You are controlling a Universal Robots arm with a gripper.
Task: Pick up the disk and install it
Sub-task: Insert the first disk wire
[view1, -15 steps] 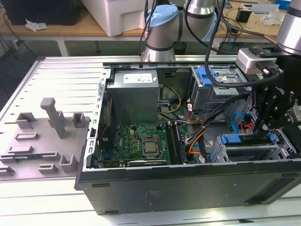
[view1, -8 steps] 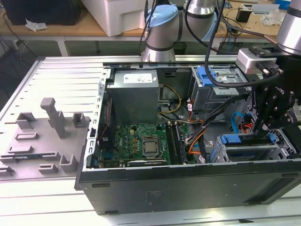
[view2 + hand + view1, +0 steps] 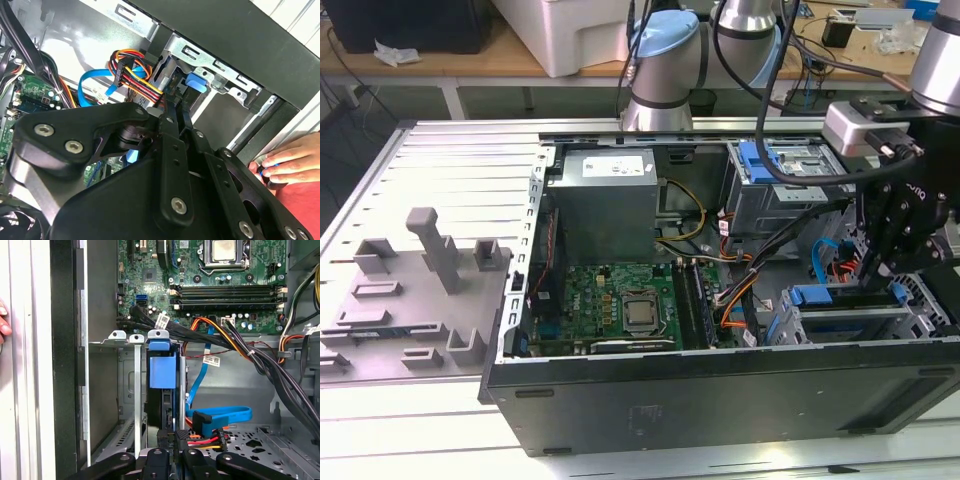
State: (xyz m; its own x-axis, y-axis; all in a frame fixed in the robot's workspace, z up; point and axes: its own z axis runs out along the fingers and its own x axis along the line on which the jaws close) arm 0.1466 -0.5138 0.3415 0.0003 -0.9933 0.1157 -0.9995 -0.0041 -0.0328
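The pincer hangs low inside the open computer case, at the exterior view's right, its black fingers pointing down into the grey drive cage near the case's front wall. In the first wrist view the pincer sits at the near end of the disk, which stands on edge in 1 slot of the cage; its blue end handle is at the far end from the pincer, level with the cage's metal tabs. The fingers are drawn close together along the disk's thin edge and look clenched on it, though the contact itself is partly hidden by the linkage.

In the second wrist view the black linkage of the pincer reaches toward the cage, with a blue tab just beyond the fingertips. A bundle of red, yellow and orange wires and a blue flat cable lie just beside the pincer, on the motherboard side. The motherboard lies well beyond the disk's handle end.

A person's hand rests outside the case wall, well away from the pincer. The case lies on a slatted desk.
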